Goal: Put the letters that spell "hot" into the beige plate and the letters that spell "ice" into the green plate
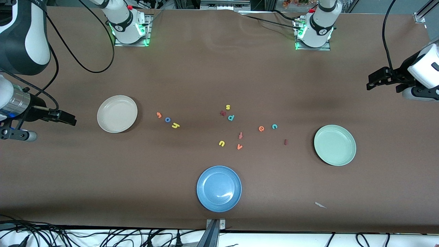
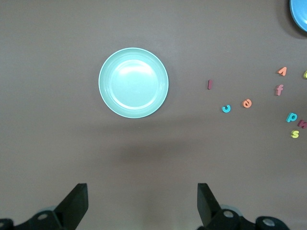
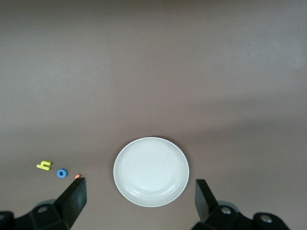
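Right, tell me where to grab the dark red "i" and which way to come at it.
Judging from its shape, grip the dark red "i" across its narrow width at mid-length, coming straight down from above. It is a small straight bar lying flat on the table, apart from the teal "c", so the fingers should fit either side. The open left gripper is near that end.

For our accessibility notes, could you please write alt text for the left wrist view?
A green plate lies empty on the brown table, framed by the open left gripper above it. Off to one side are scattered toy letters, closest a dark red i, a teal c and an orange e.
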Action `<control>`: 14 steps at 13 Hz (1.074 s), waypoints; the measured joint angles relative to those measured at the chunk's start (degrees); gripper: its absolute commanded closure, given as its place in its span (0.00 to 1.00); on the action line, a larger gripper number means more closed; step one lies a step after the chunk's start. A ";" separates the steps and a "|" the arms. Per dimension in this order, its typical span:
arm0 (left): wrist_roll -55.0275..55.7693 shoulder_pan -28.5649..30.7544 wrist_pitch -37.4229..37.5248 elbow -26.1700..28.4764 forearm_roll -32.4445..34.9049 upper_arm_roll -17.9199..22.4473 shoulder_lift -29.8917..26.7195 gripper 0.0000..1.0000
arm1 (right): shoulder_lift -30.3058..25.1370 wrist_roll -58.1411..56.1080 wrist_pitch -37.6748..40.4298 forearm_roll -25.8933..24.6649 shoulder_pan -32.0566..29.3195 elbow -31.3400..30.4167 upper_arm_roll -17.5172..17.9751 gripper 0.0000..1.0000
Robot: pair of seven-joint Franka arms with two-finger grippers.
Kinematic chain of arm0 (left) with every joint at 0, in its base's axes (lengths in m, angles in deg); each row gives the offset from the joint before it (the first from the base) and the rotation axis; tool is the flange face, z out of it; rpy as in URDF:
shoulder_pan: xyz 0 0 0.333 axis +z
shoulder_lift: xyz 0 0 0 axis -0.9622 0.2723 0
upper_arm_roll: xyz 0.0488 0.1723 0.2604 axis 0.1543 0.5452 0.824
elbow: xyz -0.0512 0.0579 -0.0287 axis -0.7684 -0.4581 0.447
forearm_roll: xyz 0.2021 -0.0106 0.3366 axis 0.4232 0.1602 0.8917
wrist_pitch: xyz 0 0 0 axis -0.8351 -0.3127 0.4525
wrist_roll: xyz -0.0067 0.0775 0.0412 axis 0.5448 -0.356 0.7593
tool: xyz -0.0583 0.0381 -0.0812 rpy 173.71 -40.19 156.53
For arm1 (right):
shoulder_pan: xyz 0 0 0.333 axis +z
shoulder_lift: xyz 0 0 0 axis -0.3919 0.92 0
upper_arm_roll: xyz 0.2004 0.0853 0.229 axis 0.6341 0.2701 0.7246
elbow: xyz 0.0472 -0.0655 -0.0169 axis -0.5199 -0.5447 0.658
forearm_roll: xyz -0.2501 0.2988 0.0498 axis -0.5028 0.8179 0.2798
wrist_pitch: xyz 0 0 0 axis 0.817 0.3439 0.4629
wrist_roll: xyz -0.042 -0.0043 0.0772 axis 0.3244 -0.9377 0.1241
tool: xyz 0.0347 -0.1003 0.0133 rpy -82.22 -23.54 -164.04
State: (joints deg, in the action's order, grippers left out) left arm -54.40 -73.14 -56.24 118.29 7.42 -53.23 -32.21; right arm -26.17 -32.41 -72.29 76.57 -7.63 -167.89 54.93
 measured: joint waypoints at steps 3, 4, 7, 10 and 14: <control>0.00 0.03 0.03 0.00 0.00 0.00 0.00 0.00 | 0.00 0.00 0.00 0.00 0.57 0.00 0.01 0.00; 0.00 0.04 0.03 0.00 0.00 0.00 0.00 0.00 | 0.00 0.00 0.00 0.00 0.71 0.00 0.01 0.00; 0.00 0.04 0.05 0.00 0.00 0.00 0.00 0.00 | 0.00 0.00 0.00 0.00 0.80 0.00 0.01 0.00; 0.00 0.05 0.07 0.00 0.00 0.00 0.00 0.00 | 0.00 0.00 0.02 0.00 0.80 -0.01 0.01 0.00; 0.00 0.07 0.07 0.00 0.00 0.00 0.00 0.00 | 0.00 0.00 0.02 0.00 0.80 -0.03 0.01 0.00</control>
State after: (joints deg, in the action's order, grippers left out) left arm -54.40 -73.08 -56.16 118.29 7.42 -53.22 -32.21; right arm -26.17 -32.41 -72.27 76.57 -6.83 -167.92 54.94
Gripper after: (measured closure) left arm 0.000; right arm 0.000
